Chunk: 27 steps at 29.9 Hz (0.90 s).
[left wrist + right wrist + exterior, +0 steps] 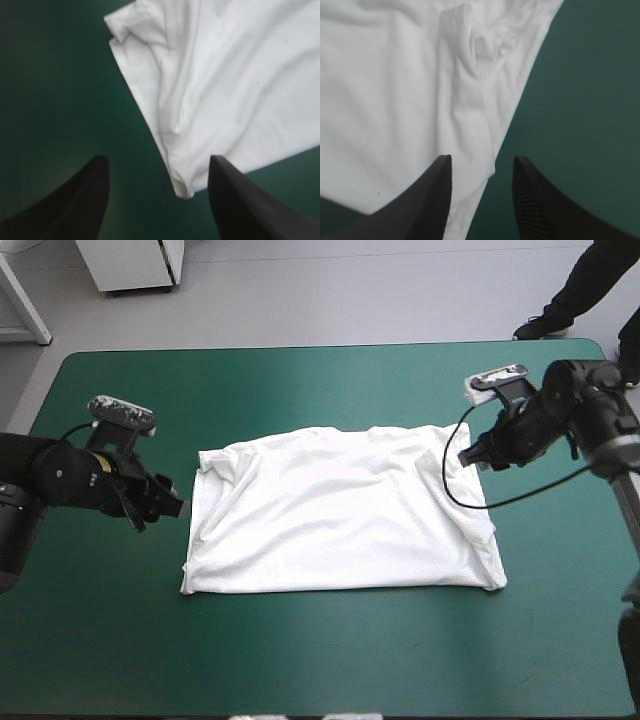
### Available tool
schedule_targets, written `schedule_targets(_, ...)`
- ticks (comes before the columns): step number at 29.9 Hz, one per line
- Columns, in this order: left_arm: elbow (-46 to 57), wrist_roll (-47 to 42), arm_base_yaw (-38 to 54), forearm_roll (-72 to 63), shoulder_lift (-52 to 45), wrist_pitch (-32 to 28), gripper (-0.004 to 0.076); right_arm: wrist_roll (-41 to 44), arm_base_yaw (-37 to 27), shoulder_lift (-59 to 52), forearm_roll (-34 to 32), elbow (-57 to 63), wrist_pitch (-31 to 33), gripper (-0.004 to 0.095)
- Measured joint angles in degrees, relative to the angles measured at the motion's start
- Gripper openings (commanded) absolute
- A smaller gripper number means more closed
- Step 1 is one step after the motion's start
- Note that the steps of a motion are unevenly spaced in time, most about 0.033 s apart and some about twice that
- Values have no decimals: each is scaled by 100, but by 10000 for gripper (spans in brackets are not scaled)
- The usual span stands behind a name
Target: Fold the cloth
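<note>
Jaws gape empty on both sides. Left gripper (157, 161) faces the T-shirt (340, 512) corner, right gripper (482, 160) straddles its rumpled edge; snagging one layer could skew the fold.

Bright and even across the teal-green cover (300, 660) in the high view, lit softly from above. Only thin grey shadows, in the creases on the left side of the white T-shirt (340, 510) and along its near edge. Much dimmer in the left wrist view: cover almost black beside the left gripper (159, 160), T-shirt glowing white ahead of it. Lighter ahead of the right gripper (482, 159), with soft grey shadows in the folds.
</note>
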Motion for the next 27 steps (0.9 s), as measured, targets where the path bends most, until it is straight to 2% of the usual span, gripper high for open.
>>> schedule_targets(5,893,-129,0,191,-124,-252,496,191,-26,-1187,-383,1139,14,411)
schedule_targets(11,1772,-141,0,75,89,-790,498,419,-33,-2009,-563,2102,-36,489)
schedule_targets(19,2631,-79,0,-45,425,-1405,498,448,-33,-2090,-569,2403,-267,492)
schedule_targets(27,2777,-73,0,-208,917,-1780,498,448,-33,-2090,-564,2409,-451,492)
